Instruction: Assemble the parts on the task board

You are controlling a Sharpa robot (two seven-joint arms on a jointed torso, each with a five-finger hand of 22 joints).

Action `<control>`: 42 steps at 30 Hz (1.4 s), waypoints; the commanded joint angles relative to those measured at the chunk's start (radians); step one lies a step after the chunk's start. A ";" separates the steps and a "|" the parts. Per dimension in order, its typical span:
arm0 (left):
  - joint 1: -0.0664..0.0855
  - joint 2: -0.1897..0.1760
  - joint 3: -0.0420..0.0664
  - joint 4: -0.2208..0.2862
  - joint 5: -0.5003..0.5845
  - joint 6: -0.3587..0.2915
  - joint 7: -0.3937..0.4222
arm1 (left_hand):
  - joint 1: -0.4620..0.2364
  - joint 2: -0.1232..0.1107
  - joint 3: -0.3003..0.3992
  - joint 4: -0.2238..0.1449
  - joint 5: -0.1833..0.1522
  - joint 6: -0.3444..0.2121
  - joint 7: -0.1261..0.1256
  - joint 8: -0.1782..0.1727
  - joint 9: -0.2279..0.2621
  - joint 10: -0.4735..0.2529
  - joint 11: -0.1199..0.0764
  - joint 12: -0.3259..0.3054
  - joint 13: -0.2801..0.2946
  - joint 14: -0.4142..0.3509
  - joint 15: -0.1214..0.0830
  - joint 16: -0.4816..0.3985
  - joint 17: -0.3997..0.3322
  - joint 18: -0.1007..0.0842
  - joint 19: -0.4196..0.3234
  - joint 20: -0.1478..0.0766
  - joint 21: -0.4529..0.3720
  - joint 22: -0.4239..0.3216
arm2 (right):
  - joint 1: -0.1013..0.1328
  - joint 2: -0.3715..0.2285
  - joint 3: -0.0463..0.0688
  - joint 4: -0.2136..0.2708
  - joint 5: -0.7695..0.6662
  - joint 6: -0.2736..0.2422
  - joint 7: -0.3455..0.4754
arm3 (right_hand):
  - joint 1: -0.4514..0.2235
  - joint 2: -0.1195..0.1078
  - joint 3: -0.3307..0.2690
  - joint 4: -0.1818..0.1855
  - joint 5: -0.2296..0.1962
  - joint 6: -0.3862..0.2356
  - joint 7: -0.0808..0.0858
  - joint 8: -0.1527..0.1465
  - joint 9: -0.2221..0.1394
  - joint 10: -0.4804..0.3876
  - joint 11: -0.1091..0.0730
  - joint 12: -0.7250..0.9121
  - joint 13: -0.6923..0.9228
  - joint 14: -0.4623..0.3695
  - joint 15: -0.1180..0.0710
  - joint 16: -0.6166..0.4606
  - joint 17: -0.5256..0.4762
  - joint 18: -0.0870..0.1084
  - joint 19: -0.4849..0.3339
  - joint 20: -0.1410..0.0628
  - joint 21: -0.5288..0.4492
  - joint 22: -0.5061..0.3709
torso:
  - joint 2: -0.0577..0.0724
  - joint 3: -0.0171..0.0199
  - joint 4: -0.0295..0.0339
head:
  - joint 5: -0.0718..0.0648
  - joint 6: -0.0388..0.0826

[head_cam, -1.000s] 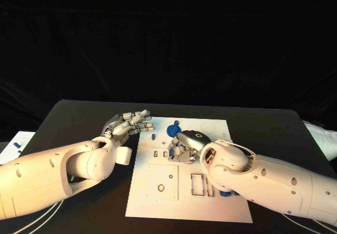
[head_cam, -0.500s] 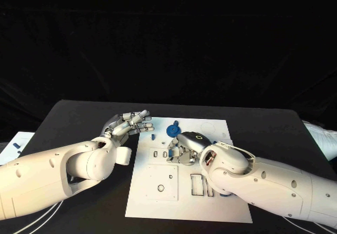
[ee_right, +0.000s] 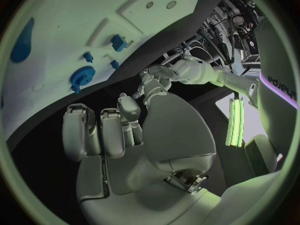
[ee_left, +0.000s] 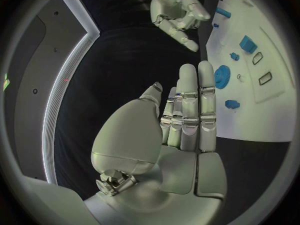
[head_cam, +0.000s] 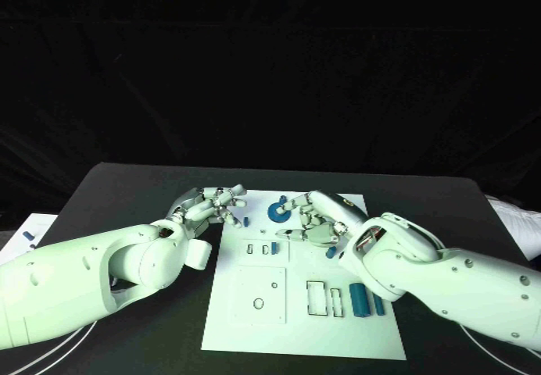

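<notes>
Just beyond my right hand's (head_cam: 319,219) curled, empty fingers sits the blue gear (head_cam: 276,209) on the task board (head_cam: 302,332). I should approach it from above and pinch its rim evenly. My left hand (head_cam: 212,205) hovers nearly closed beside the board.

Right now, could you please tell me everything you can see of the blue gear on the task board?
The blue gear is a small round toothed wheel, plastic by its look. It lies flat near the far edge of the white task board, between the two robot hands. The left robot hand hovers beside it over the board's edge, and the right robot hand hangs close on its other side. Neither visibly touches it.
</notes>
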 commanded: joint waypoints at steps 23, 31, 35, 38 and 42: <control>0.201 0.195 0.002 -0.141 -0.963 0.476 -1.019 | -0.205 0.050 -0.234 0.105 -0.153 0.001 -0.089 0.344 0.279 0.090 -0.085 1.048 1.039 0.107 -0.061 0.910 0.989 -0.132 0.187 -0.059 0.788 1.005 | 0.093 -0.210 0.003 0.023 0.510 0.040 0.144 | 0.037 0.029 -0.019 -0.007 0.035 0.018 -0.007 0.007 0.006 -0.003 -0.006 -0.008 -0.014 0.047 0.001 -0.019 0.001 0.021 -0.009 -0.003 -0.016 -0.011 | -0.039 0.0333 -0.0242 | 0.030 -0.014; 0.210 0.273 0.001 -0.198 -1.016 0.546 -1.070 | -0.188 0.063 -0.253 0.105 -0.151 -0.031 -0.091 0.395 0.334 0.096 -0.088 1.067 1.062 0.107 -0.062 0.910 0.989 -0.136 0.196 -0.060 0.800 1.028 | 0.094 -0.211 0.002 0.019 0.498 0.042 0.124 | 0.042 0.031 -0.026 -0.009 0.057 0.021 -0.008 0.006 0.006 -0.004 -0.008 -0.012 -0.020 0.047 -0.001 -0.023 -0.003 0.021 -0.010 -0.005 -0.019 -0.016 | -0.039 0.0330 -0.0251 | 0.031 -0.020; 0.210 0.305 -0.001 -0.225 -1.022 0.575 -1.074 | -0.191 0.068 -0.267 0.106 -0.151 -0.047 -0.091 0.416 0.359 0.098 -0.088 1.073 1.069 0.107 -0.062 0.910 0.989 -0.138 0.199 -0.060 0.804 1.036 | 0.094 -0.209 0.002 0.016 0.496 0.039 0.120 | 0.040 0.030 -0.031 -0.008 0.060 0.021 -0.008 0.005 0.006 -0.015 -0.008 -0.034 -0.037 0.044 -0.001 -0.031 -0.014 0.024 -0.017 -0.006 -0.026 -0.026 | -0.039 0.0324 -0.0241 | 0.030 -0.023; 0.210 0.327 -0.005 -0.245 -1.024 0.602 -1.076 | -0.192 0.070 -0.271 0.106 -0.151 -0.049 -0.092 0.421 0.366 0.099 -0.089 1.076 1.073 0.107 -0.063 0.910 0.989 -0.139 0.202 -0.060 0.806 1.041 | 0.094 -0.207 0.002 0.014 0.495 0.039 0.117 | 0.039 0.030 -0.033 -0.007 0.061 0.020 -0.008 0.005 0.006 -0.020 -0.008 -0.045 -0.045 0.043 -0.001 -0.034 -0.018 0.024 -0.020 -0.006 -0.028 -0.030 | -0.038 0.0316 -0.0247 | 0.031 -0.025; 0.210 0.350 -0.008 -0.263 -1.025 0.626 -1.077 | -0.194 0.071 -0.277 0.106 -0.151 -0.053 -0.093 0.429 0.375 0.104 -0.089 1.083 1.081 0.107 -0.063 0.910 0.989 -0.140 0.204 -0.061 0.808 1.046 | 0.094 -0.206 0.002 0.014 0.461 0.040 0.116 | 0.039 0.030 -0.034 -0.006 0.061 0.021 -0.008 0.005 0.006 -0.023 -0.008 -0.049 -0.048 0.043 -0.001 -0.036 -0.020 0.025 -0.021 -0.006 -0.029 -0.031 | -0.038 0.0306 -0.0251 | 0.030 -0.028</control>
